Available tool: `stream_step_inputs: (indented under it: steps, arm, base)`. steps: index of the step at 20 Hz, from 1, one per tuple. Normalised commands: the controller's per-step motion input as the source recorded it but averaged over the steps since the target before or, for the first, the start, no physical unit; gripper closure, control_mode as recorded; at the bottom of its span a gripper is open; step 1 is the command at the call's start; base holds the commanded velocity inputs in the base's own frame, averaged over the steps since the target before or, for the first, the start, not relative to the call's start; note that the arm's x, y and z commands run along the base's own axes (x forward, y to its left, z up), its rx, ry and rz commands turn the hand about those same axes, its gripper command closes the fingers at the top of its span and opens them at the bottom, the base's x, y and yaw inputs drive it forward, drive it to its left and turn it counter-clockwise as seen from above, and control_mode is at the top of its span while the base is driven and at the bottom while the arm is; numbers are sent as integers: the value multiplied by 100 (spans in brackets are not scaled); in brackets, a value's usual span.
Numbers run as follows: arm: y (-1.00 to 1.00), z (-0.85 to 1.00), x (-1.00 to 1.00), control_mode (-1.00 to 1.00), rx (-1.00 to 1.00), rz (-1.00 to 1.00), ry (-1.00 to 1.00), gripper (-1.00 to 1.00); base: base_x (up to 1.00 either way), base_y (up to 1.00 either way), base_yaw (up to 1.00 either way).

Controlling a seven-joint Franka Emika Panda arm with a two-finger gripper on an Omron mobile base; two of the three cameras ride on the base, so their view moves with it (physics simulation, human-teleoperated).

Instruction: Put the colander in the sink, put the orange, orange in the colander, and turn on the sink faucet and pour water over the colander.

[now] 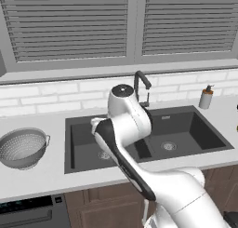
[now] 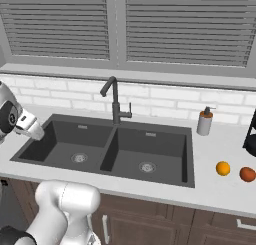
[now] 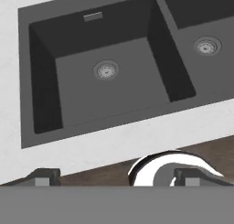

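Note:
The silver colander [image 1: 23, 148] stands upright on the white counter left of the dark double sink [image 1: 195, 129]. Two oranges [image 2: 223, 168] [image 2: 247, 174] lie on the counter right of the sink [image 2: 165, 154], the right one darker. The slim dark faucet [image 2: 114, 99] rises behind the divider between the basins. In the hand view my gripper [image 3: 116, 179] is open with nothing between its fingertips [image 3: 43, 177]. It hovers over the counter's front edge and looks down into the left basin [image 3: 77, 95].
A white soap bottle [image 2: 204, 122] stands behind the sink's right corner. A dark object [image 2: 250, 139] sits at the counter's far right edge. My arm [image 1: 125, 143] crosses in front of the left basin. Wooden cabinets [image 2: 165, 224] run below the counter.

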Motion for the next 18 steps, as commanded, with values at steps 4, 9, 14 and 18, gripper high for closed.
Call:
stream_step_inputs:
  steps: [4,9,14,18]
  arm:
    - [98,0,13,-100,-2,-8,2,-100]
    - [78,0,29,-100,-1,0,8,-100]
    - [57,-1,30,-100,1,0,8,-100]
    - [42,0,9,-100,3,0,8,-100]
  base:
    - [0,0,0]
    - [0,0,0]
    - [0,0,0]
    - [0,0,0]
